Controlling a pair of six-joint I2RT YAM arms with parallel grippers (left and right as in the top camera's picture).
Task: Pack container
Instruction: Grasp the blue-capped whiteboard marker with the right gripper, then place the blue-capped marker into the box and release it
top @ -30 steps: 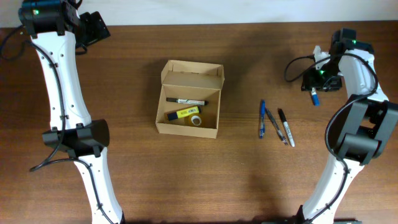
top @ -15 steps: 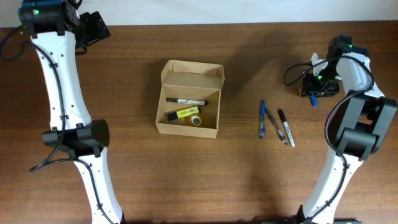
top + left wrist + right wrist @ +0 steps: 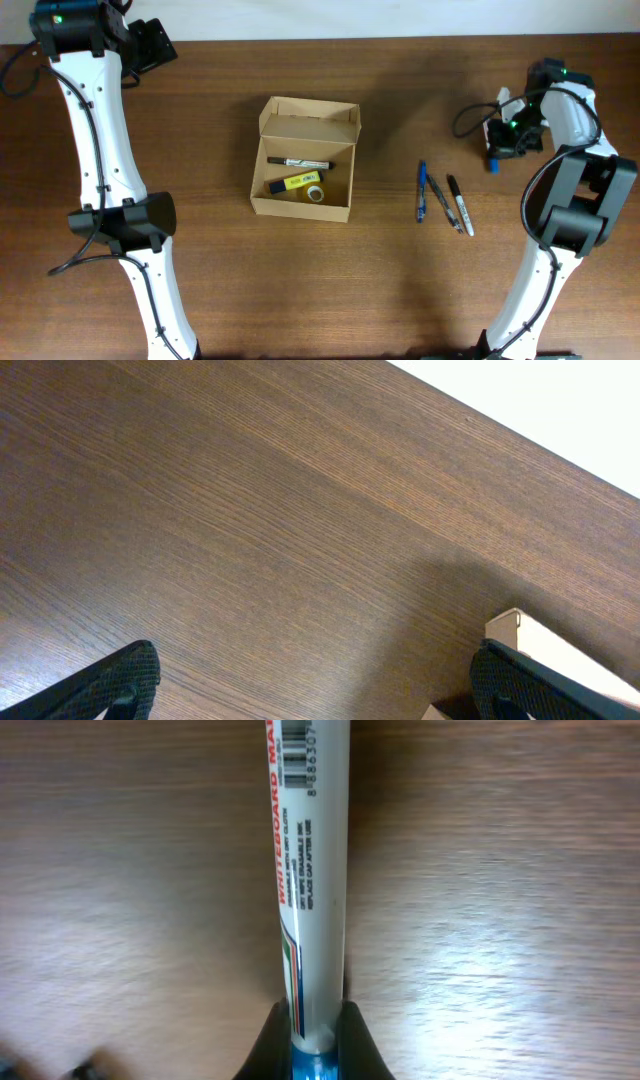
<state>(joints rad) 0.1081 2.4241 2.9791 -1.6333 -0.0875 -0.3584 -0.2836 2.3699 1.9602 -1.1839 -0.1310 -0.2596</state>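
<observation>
As my right claw (image 3: 310, 1038) pinches a whiteboard marker (image 3: 308, 870), only its wrist camera reads the label; overhead shows the whole open container (image 3: 305, 160) well apart, toward my left claw (image 3: 312, 682), spread wide, empty.

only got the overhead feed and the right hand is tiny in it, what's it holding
Observer: The right hand is shut on a marker, with a finger on each side of its white barrel.
Operator: what kind of marker
Observer: The red print along the barrel reads "whiteboard", and there is a barcode above it.
Operator: and the left hand, anything in it
Observer: No. The left hand is open, with only bare table between its fingers.
Operator: is it near the box
Observer: A corner of the container shows at the lower right of the left wrist view, beside one finger.
</observation>
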